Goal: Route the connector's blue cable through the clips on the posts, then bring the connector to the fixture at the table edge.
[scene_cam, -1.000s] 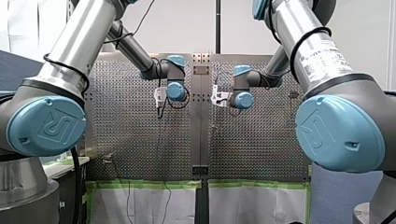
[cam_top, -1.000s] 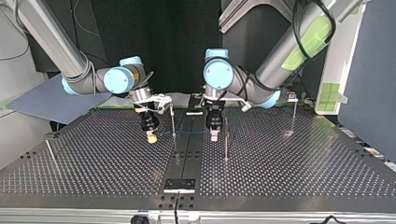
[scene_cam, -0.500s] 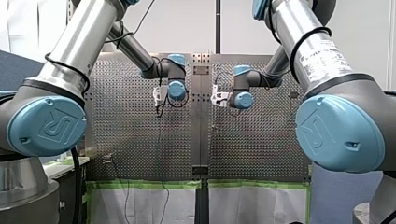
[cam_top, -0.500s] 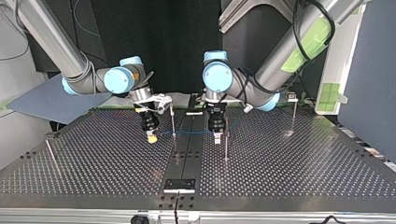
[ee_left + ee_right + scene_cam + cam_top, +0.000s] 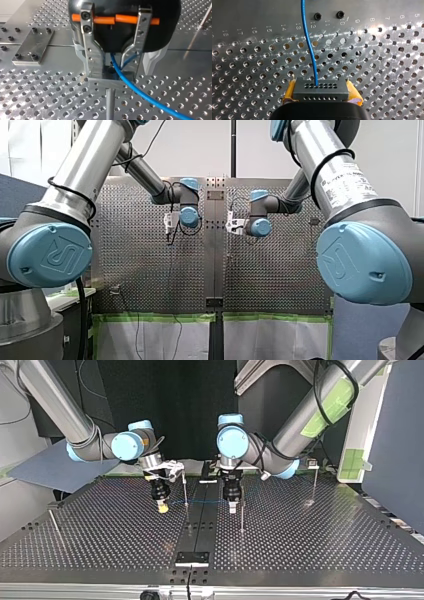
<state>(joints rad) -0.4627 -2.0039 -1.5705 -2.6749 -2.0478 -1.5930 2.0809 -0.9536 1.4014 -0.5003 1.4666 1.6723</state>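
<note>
The perforated tabletop [image 5: 325, 545] is metal, with a dark backdrop [image 5: 190, 410] behind it. The right jaws grip the connector [image 5: 320, 90] above the surface. Its blue cable [image 5: 308, 42] runs to the left jaws, which stand apart around it beside a post [image 5: 241, 515]. The fixture [image 5: 192, 558] sits at the top view's near edge, well apart from both, with wide perforated surface on either side.

Connector [image 5: 320, 90] held in my right gripper [image 5: 161, 506] at the top view's left, cable [image 5: 200, 502] running past a post [image 5: 185, 491] to my left gripper [image 5: 233, 507], second post [image 5: 242, 519] just beside it, fixture [image 5: 192, 558] at the table's [image 5: 325, 550] near edge.
</note>
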